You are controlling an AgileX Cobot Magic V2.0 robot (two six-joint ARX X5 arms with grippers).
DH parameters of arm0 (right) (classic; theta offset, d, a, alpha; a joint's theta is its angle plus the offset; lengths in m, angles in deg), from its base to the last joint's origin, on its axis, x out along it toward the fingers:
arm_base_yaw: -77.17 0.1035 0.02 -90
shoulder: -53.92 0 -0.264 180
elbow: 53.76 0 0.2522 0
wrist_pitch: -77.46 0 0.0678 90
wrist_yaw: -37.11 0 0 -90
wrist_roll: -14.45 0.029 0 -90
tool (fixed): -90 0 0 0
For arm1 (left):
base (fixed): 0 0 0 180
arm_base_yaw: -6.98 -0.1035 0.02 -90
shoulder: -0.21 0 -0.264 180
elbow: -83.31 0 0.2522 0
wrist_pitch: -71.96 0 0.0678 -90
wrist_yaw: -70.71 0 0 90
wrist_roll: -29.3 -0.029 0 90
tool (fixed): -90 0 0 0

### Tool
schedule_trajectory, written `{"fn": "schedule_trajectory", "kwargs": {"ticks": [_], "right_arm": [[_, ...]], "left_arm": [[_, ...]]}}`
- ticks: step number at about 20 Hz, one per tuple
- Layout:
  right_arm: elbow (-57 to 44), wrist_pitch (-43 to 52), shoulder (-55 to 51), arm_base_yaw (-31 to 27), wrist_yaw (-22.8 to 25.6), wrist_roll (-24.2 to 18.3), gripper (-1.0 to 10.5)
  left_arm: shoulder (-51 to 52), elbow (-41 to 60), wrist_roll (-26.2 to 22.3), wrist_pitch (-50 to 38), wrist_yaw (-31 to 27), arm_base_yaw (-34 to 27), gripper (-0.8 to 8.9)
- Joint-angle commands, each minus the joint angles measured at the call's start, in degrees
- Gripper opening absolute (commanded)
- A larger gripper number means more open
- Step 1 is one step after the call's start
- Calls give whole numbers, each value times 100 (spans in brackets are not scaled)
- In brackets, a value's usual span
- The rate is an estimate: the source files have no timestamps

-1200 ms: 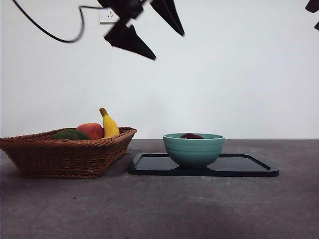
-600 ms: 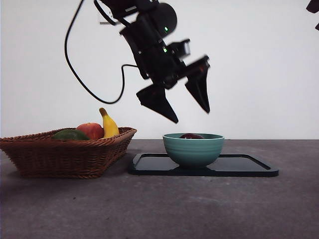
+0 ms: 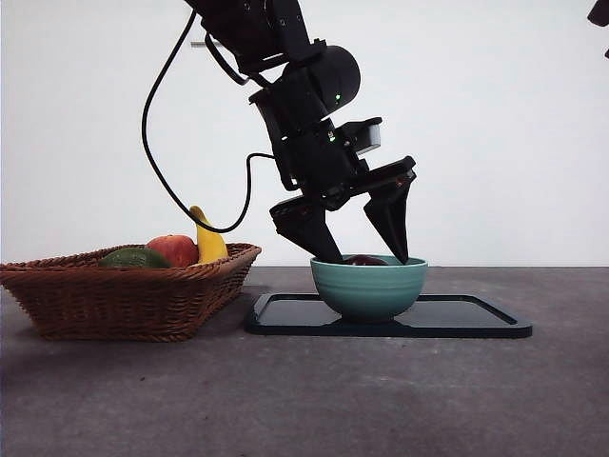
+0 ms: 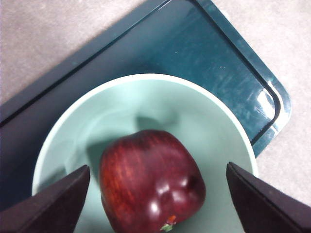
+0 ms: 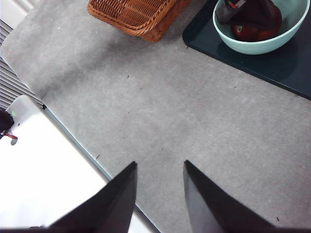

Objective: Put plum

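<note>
The plum [image 4: 150, 184] is glossy dark maroon and lies inside the pale green bowl [image 4: 146, 77], which stands on the dark tray [image 4: 194, 43]. My left gripper [image 4: 158, 166] is open, with one jaw on each side of the plum and not touching it. In the front view the left gripper [image 3: 367, 253] reaches down from above, its tips at the rim of the bowl [image 3: 369, 286], and only the top of the plum [image 3: 365, 260] shows. My right gripper [image 5: 160, 163] is open and empty, high over bare table, far from the bowl [image 5: 257, 46].
A wicker basket [image 3: 124, 295] stands left of the tray [image 3: 476, 319], holding a red-orange apple [image 3: 173, 249], a banana [image 3: 207, 238] and a dark green fruit [image 3: 135, 257]. The right arm shows only as a black tip [image 3: 599, 11] in the top corner.
The left arm has come down from high above the basket side to the bowl, and its open jaws now sit at the rim around the plum. Bowl and fruit have not moved.
</note>
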Motion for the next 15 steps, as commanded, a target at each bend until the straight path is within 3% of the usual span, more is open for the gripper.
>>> {"fn": "schedule_trajectory", "kwargs": {"ticks": [1,15], "right_arm": [[46,33,17,28,-22,37,154],[46,37,17,26,-20,35,154]], "left_arm": [[-221,-190,-76,-42,-39,87,441],[-260,-188,-155,17,-476,240,436]]}}
